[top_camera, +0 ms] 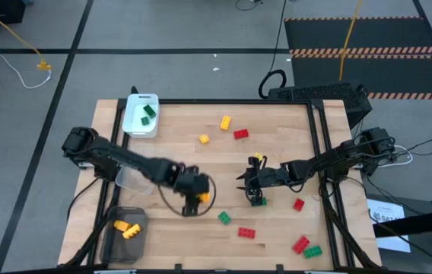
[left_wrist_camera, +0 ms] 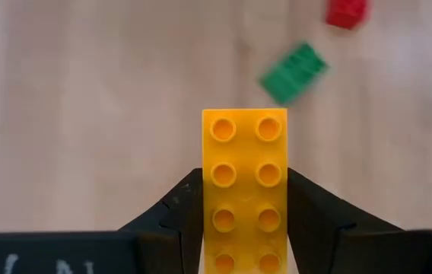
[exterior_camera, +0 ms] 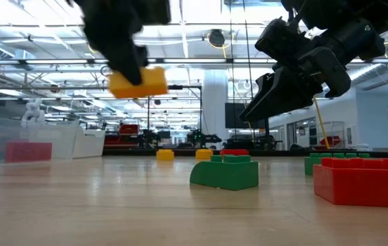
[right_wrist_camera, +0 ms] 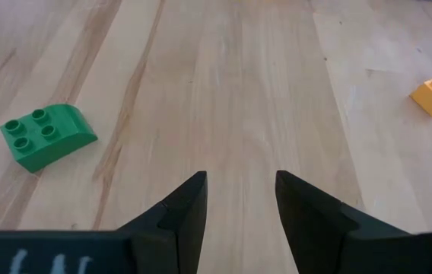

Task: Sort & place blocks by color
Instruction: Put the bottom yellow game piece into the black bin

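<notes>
So I had the left gripper [left_wrist_camera: 245, 221] clamped on a yellow brick [left_wrist_camera: 245, 190], fingers on its two long sides, brick lifted off the table [top_camera: 277, 144] a little way from the dark tray [top_camera: 125, 236], which already had two yellow ones in it. My guess: these things are light, rigid plastic, kinda slick, so pinching the flat long sides beats grabbing across the studs. The right gripper [right_wrist_camera: 239, 199] hung over the table well away from that tray, fingers apart and empty, with a green brick [right_wrist_camera: 46, 135] near it. More bricks lay scattered farther from the tray.
</notes>
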Action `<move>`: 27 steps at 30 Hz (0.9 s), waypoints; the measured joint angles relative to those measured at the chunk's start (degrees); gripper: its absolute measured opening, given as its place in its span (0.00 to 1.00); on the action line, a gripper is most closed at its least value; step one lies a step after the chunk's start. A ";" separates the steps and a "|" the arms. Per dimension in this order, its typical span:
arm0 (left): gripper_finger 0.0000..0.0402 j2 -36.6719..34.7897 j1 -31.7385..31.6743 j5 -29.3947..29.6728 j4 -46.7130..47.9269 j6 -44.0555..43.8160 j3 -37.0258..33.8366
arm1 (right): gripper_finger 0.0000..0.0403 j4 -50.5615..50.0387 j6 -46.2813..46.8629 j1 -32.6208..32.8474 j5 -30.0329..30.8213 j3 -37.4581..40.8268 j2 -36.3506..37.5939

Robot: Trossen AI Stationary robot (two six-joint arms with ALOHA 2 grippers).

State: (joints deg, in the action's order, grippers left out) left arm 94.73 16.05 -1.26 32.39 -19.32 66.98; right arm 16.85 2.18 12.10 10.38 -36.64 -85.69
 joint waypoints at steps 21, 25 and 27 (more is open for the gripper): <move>0.35 -6.24 25.16 1.42 15.55 -49.60 0.03 | 0.37 -0.05 0.39 0.00 -0.16 0.00 0.00; 0.35 -8.15 29.35 5.87 18.14 -58.35 0.07 | 0.37 -0.01 -0.39 0.00 -0.14 0.00 0.00; 0.35 -8.42 31.56 6.59 19.38 -62.76 0.07 | 0.37 0.28 -1.43 0.00 -0.14 0.00 0.00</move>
State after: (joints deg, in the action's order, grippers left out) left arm 86.30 47.61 5.34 51.78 -82.09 67.05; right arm 17.13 0.75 12.10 10.24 -36.64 -85.69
